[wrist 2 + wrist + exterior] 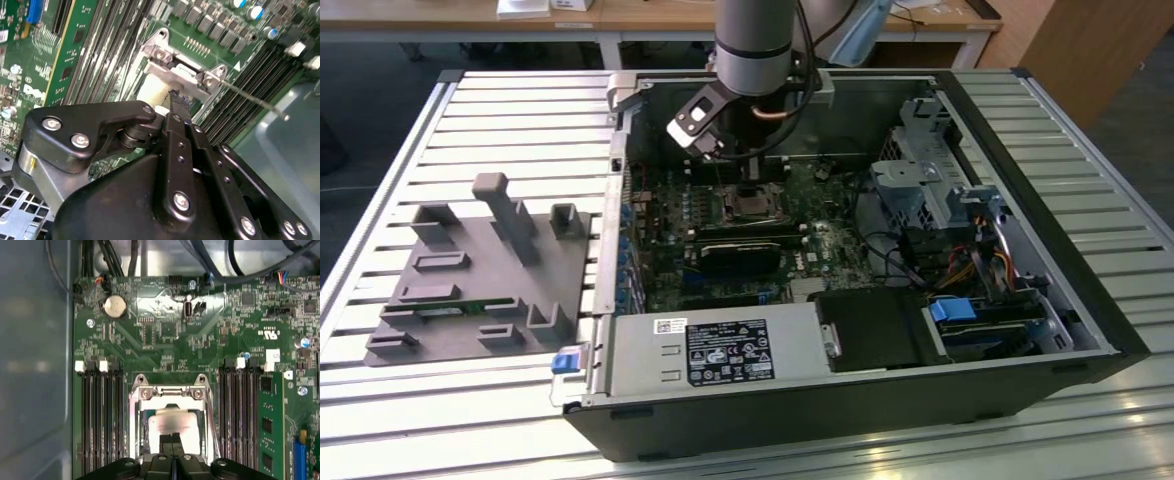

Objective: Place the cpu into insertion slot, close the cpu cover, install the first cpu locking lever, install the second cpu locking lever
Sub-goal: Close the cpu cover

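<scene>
- The gripper has its two black fingertips pressed together with nothing pinched between them. The tips sit on or just above the cpu; actual contact cannot be told.
- The cpu lies flat in the insertion slot, and its pale face shows through the cut-out of the cpu cover, which lies down around it.
- Long black memory slots flank the socket closely on both sides, and a green memory module stands just beyond one bank.
- In the second wrist view, a thin locking lever juts away from a corner of the cover across the memory slots. The gripper's own black linkage hides the nearer half of the socket.
- The first wrist view takes in a coin cell battery and cables past the cover's hinge end.
- The exterior view shows the arm reaching down into the open computer case. A power supply sits near the case's front wall, and a grey fixture rests on the slatted table at the exterior view's left.
</scene>
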Controlling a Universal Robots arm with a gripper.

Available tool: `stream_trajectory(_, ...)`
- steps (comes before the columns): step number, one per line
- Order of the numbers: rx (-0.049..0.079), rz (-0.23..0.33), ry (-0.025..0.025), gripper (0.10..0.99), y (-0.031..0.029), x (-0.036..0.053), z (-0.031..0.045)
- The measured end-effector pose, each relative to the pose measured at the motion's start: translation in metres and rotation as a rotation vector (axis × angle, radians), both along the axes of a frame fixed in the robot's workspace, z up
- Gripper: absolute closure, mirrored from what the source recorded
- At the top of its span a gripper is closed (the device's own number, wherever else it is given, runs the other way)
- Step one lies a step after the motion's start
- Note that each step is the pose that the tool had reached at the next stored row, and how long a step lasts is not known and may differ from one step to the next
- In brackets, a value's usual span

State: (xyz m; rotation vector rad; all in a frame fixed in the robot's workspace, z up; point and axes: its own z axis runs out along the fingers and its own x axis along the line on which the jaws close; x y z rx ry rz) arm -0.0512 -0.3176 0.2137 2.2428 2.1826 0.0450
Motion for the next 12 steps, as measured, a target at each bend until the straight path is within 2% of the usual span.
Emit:
stream_trajectory(5,0.000,0.000,0.0000,0.980,0.0000,-0.0064,-0.0026)
stream_trajectory(12,0.000,0.000,0.0000,0.980,0.0001,-0.0085,-0.0097)
